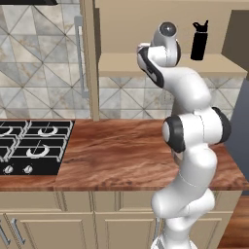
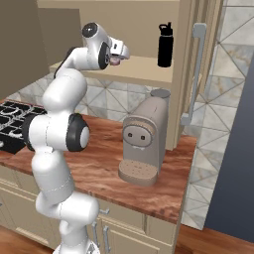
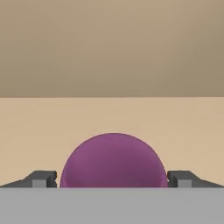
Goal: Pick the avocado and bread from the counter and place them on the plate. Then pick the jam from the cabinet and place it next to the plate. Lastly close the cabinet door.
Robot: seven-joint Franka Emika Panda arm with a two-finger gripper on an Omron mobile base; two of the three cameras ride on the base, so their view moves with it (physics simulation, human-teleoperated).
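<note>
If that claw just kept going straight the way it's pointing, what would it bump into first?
Most likely the purple rounded thing sitting on the cabinet shelf. It lies right between the open claw's fingertips. Behind it is the cabinet's back wall, though depth is hard to judge.

Between the dark fingertips (image 3: 43,179) sits a purple rounded jar (image 3: 113,160) on a pale tan shelf (image 3: 112,116). To its right stands a black bottle (image 2: 165,45). Below, the counter (image 1: 121,155) is reddish-brown wood grain; the coffee machine (image 2: 143,141) is taupe.
</note>
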